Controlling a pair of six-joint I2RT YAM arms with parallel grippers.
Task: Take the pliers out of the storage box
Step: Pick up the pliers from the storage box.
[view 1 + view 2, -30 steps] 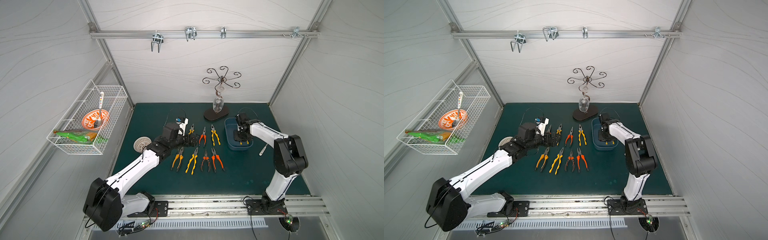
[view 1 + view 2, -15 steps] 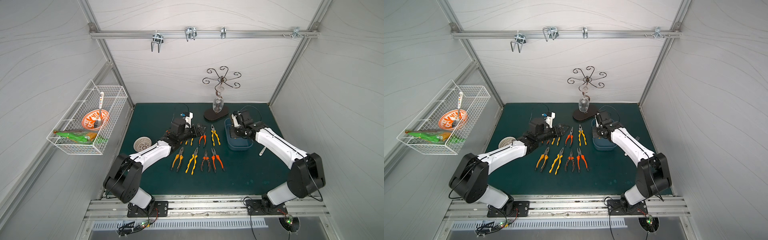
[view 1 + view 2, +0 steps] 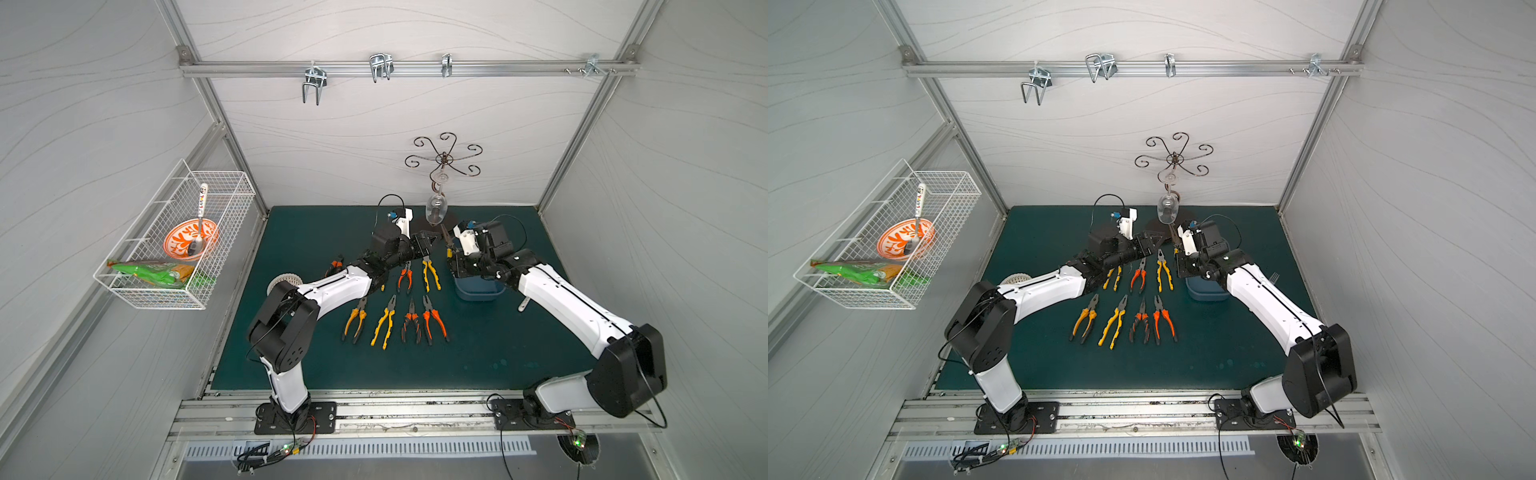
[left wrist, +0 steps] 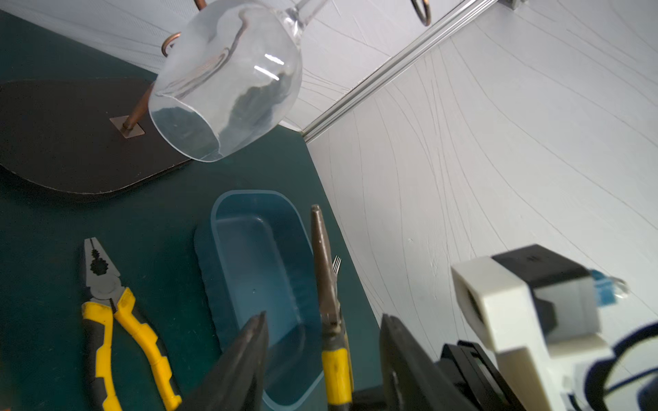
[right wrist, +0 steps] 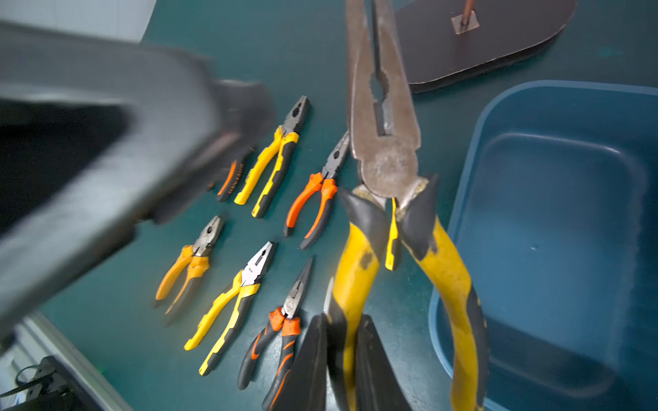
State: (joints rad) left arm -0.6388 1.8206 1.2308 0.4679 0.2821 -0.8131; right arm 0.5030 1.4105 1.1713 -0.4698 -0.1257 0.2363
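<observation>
the right gripper (image 5: 343, 320) is pinching one yellow handle of the held pliers (image 5: 386, 160), its fingers pressed tight on either side of the grip. it is holding the tool in the air with the long, rusty nose aiming toward the back of the cell. the other handle is splaying out in front of the box (image 5: 555, 220) in the right wrist view. in a top view the tool is hanging near the box's (image 3: 478, 291) side that faces the rows. i cannot tell whether it is over the rim or over the mat (image 3: 519, 345). the left gripper (image 4: 324, 316) is reaching in from the opposite side with its fingers spread, one on each side of the tool just above the handles. a gap is showing on both sides, so it is not touching the tool. the loose pliers (image 5: 322, 183) are lying in two rows on the mat, between the left arm and the box, noses pointing toward the back. the box is sitting on the mat under the right arm. a glass (image 4: 228, 82) is hanging upside down from its stand behind the two grippers.
</observation>
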